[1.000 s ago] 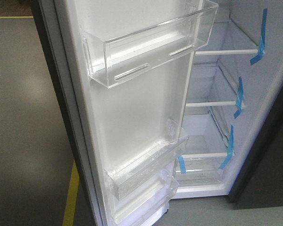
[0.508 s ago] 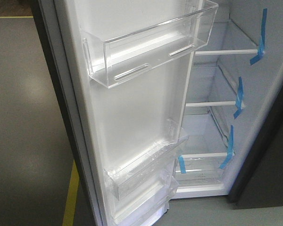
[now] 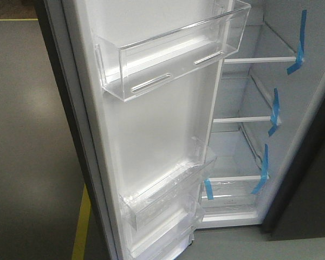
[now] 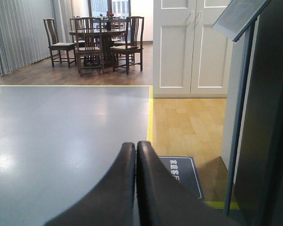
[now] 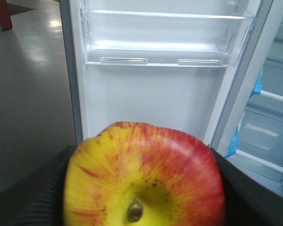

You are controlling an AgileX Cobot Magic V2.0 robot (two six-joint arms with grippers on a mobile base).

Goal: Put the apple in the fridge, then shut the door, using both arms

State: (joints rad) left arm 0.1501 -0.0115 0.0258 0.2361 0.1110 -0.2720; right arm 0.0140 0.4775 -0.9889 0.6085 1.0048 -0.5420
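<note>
A red and yellow apple (image 5: 144, 176) fills the bottom of the right wrist view, and my right gripper (image 5: 141, 188) is shut on it, black fingers (image 5: 33, 197) showing on both sides. Just ahead stands the open door (image 3: 151, 119), white inside with clear bins (image 3: 173, 54). To its right is the white inside of the fridge (image 3: 249, 135), with shelves marked by blue tape (image 3: 273, 111). My left gripper (image 4: 136, 148) is shut on nothing and points at the grey floor, beside the fridge's dark outer side (image 4: 269, 122). Neither arm shows in the front view.
A yellow floor line (image 3: 81, 227) runs past the door's base. In the left wrist view a sign stand (image 4: 238, 94) rises at right, with white cabinet doors (image 4: 191, 47) and a dining table with chairs (image 4: 101, 42) far behind. Open grey floor (image 4: 61, 132) lies to the left.
</note>
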